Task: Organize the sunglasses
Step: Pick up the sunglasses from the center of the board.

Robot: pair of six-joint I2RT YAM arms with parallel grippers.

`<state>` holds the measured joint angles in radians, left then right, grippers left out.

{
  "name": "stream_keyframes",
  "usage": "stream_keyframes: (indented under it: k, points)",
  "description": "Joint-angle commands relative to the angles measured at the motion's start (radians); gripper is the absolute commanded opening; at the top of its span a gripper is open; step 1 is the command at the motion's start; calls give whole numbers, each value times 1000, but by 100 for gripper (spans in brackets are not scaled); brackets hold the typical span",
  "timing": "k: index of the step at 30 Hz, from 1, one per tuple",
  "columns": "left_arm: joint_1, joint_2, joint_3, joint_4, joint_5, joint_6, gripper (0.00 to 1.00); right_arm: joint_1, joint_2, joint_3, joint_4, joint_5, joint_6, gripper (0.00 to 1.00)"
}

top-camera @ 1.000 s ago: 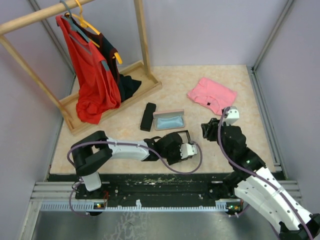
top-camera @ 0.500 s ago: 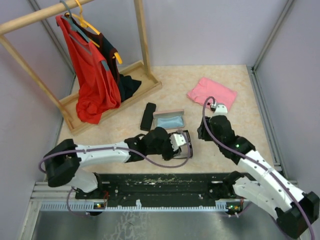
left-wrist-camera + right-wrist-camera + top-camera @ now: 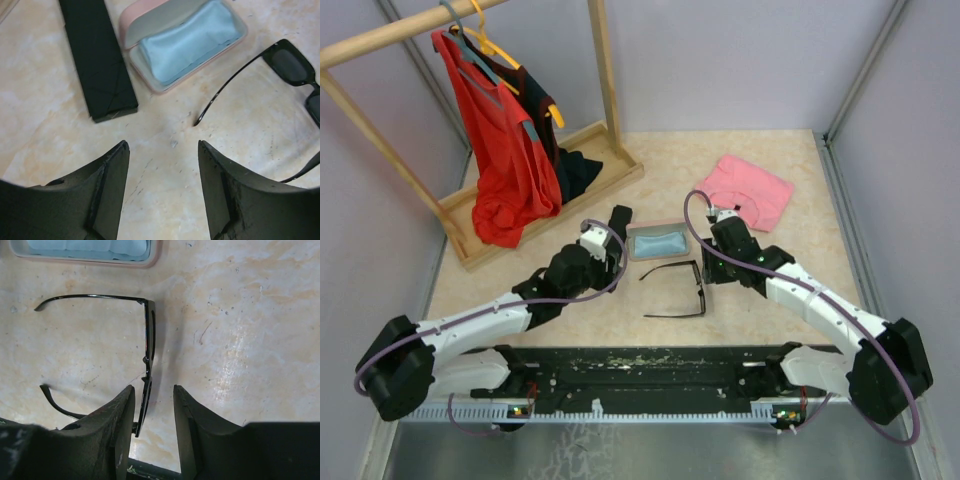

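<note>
the sunglasses (image 3: 292, 65) – the black-framed pair with dark lenses – lie on the table (image 3: 770, 290) just on the robots' side of the open pink case (image 3: 150, 17), temples unfolded, one temple tip reaching close to the case's front rim. in the left wrist view they are cut off by the picture's edge: one lens shows whole, the next only in part.

the right gripper (image 3: 153, 390) hangs just right of the frame front, by its end nearest the pink case. its jaws stand apart with nothing between them, so nothing is clamped. the farther temple slips behind one finger and is lost there.

the left gripper (image 3: 162, 147) hovers over the near end of the black case, left of the pink case, jaws apart and nothing between them. from above its fingers are hidden under its own wrist.

a blue cloth (image 3: 187, 42) fills the pink case. the black case (image 3: 97, 55) lies shut just beside it, its far end cut off in the left wrist view. beyond the pink case lies a pink cloth (image 3: 745, 188) with a small dark mark – too small to read.
</note>
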<state>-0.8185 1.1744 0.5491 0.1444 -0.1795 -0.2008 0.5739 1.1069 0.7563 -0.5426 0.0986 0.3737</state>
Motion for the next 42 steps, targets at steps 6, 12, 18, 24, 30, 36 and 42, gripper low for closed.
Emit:
stream_keyframes:
  k: [6, 12, 18, 24, 30, 36, 42]
  points:
    - [-1, -198, -194, 103, -262, -46, 66, 91, 153, 118, -30, 85, -33, 33]
    - [-1, -252, -245, 132, -280, -43, 66, 152, 211, 120, -29, 148, 1, 30]
    - [0, -272, -270, 160, -264, -38, 66, 169, 212, 84, -21, 180, 33, 29]
    - [-1, -264, -268, 164, -252, -35, 66, 169, 226, 63, -1, 185, 41, 27]
    - [-1, -262, -268, 166, -242, -33, 66, 169, 239, 43, 23, 179, 50, 24]
    - [0, -257, -268, 171, -236, -29, 66, 169, 259, 37, 38, 176, 46, 23]
    - [0, -254, -268, 176, -232, -25, 66, 169, 274, 40, 59, 180, 45, 21]
